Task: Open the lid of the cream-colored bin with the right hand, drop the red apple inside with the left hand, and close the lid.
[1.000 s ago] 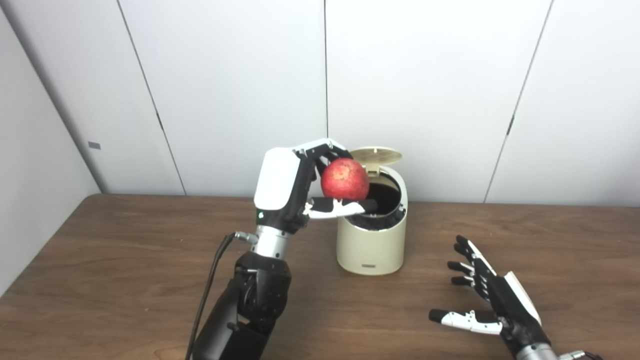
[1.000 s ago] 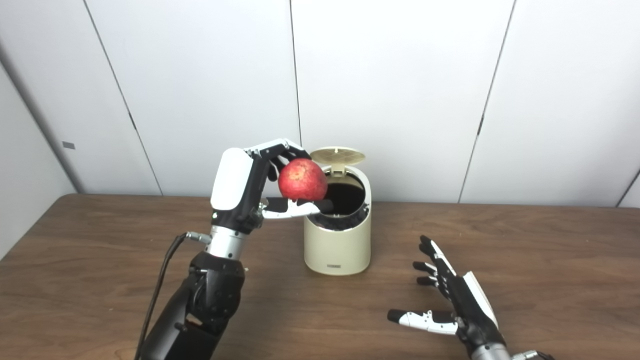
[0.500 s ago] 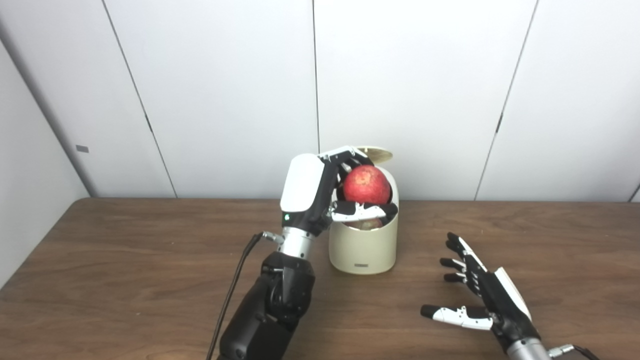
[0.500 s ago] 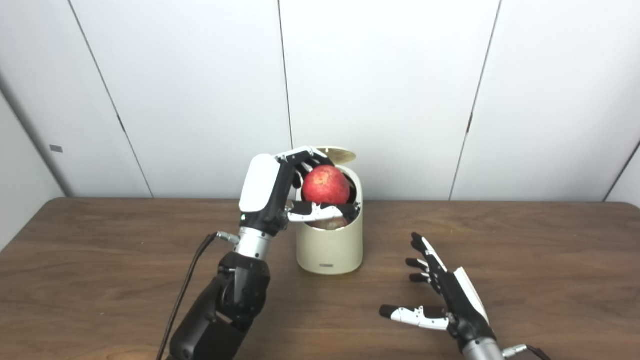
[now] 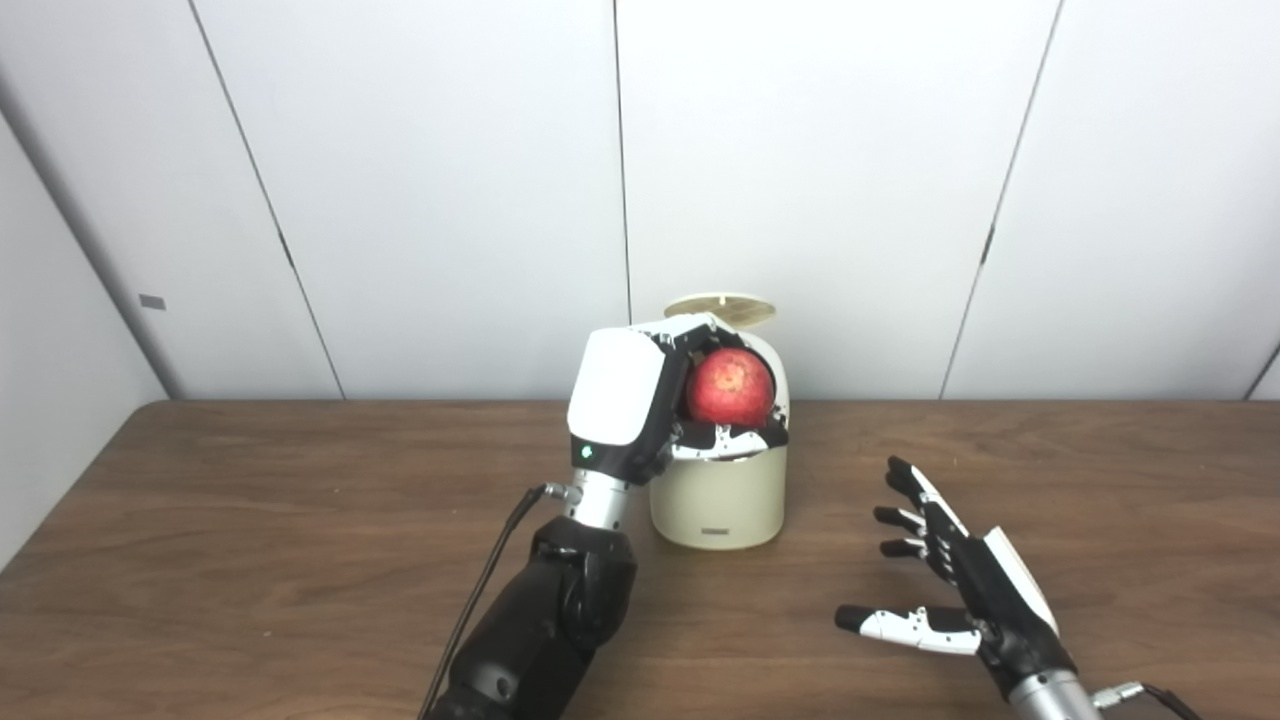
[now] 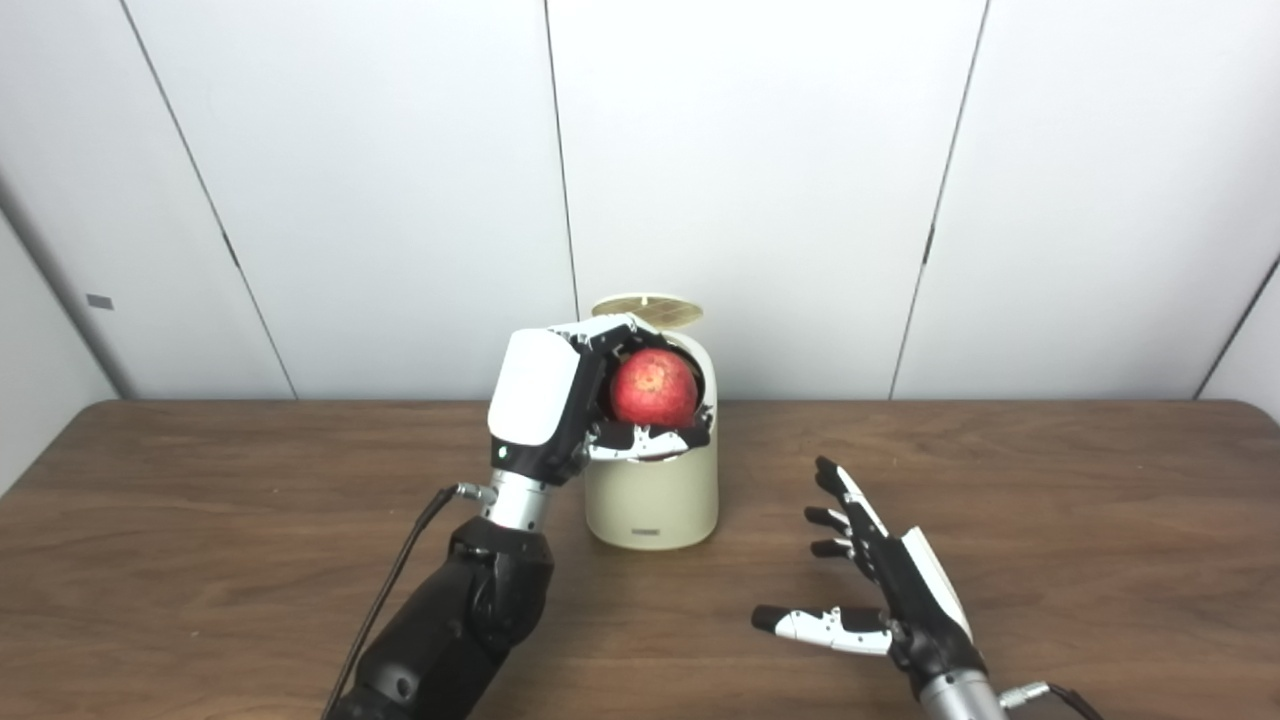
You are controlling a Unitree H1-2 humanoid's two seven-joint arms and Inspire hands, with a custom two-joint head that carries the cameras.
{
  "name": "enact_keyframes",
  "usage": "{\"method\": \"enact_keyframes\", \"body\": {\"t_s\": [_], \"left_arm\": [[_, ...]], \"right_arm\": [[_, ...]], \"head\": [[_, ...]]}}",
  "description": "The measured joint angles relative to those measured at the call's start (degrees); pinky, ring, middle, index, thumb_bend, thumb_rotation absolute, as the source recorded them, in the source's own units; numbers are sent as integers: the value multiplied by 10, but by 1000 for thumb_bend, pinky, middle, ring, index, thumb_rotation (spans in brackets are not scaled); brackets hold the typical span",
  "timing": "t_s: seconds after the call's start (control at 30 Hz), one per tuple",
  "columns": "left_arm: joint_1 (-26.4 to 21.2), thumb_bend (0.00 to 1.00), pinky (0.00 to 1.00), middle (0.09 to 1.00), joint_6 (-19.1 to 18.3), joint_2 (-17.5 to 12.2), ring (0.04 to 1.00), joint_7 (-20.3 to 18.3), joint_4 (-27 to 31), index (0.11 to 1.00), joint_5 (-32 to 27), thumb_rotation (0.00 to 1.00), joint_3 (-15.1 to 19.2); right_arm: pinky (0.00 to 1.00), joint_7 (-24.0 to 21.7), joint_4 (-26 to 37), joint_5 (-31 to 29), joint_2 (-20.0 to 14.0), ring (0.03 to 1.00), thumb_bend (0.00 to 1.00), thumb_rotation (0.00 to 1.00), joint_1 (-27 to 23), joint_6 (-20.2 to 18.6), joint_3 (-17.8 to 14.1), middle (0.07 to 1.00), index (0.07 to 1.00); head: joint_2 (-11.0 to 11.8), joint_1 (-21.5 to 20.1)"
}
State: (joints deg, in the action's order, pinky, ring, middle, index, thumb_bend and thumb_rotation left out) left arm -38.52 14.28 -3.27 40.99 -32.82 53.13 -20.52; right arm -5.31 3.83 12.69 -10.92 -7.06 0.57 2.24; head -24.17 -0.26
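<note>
Now the lid (image 5: 720,308) is up on the bin (image 5: 716,495) near the table's (image 5: 250,520) back edge. Left hand (image 5: 650,405) grips the apple (image 5: 730,388) over the hole; dropping and closing remain. Right hand (image 5: 960,590) rests empty, fingers spread, near the front edge.

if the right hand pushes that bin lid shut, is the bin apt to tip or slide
Probably slides before tipping: the cream-colored bin looks squat, small and light, on a smooth wooden table. The raised lid seems thin, hinged at the back; likely drops with a light push.
</note>
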Motion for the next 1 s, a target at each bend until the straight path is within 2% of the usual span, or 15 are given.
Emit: {"method": "enact_keyframes", "body": {"t_s": [0.13, 0.3, 0.43, 0.47, 0.5, 0.63, 0.7, 0.73, 0.8, 1.0], "left_arm": [[-10, 522, 243, 419, 0, -8, 322, 27, -21, 514, 10, 0, -10], [-17, 521, 204, 404, 0, -12, 277, 82, -43, 508, 24, 0, -19], [-19, 521, 197, 398, -8, -13, 265, 105, -58, 505, 31, 0, -25], [-20, 524, 200, 434, -13, -13, 267, 109, -58, 494, 32, 0, -26], [-20, 523, 202, 417, -19, -13, 275, 110, -58, 503, 32, 0, -26], [-22, 524, 325, 480, -45, -14, 443, 110, -56, 501, 39, 0, -29], [-22, 523, 434, 636, -55, -16, 566, 109, -52, 499, 43, 55, -32], [-22, 693, 482, 672, -58, -17, 609, 108, -50, 587, 43, 88, -33], [-22, 831, 549, 719, -63, -18, 671, 106, -48, 681, 43, 125, -34], [-22, 873, 581, 767, -65, -23, 721, 104, -48, 748, 43, 149, -42]], "right_arm": [[749, 0, 0, -1, 0, 861, 776, 248, 0, 0, 0, 958, 958], [753, 0, 0, -4, 0, 858, 781, 253, 2, 0, 0, 957, 957], [754, 0, 0, -4, -1, 862, 773, 243, 3, 0, 0, 958, 958], [758, 0, 0, -4, -1, 865, 773, 244, 3, 0, 0, 960, 959], [768, 0, 0, -5, -1, 871, 778, 247, 4, 0, 0, 963, 960], [769, -1, 0, -12, -1, 867, 783, 254, 4, 0, 0, 960, 959], [767, -1, 0, -11, -1, 865, 783, 261, 4, 0, 0, 958, 958], [766, -1, 0, -11, -1, 865, 784, 265, 4, 0, 1, 958, 959], [768, -1, 0, -11, -2, 866, 784, 269, 5, 0, 1, 960, 961], [775, -3, 0, -16, -3, 867, 788, 265, 6, 0, 2, 962, 961]], "head": [[-2, 0], [-4, -1], [-4, -1], [-4, -1], [-4, -1], [-4, -1], [-6, 2], [-7, 2], [-7, 3], [-7, 4]]}}
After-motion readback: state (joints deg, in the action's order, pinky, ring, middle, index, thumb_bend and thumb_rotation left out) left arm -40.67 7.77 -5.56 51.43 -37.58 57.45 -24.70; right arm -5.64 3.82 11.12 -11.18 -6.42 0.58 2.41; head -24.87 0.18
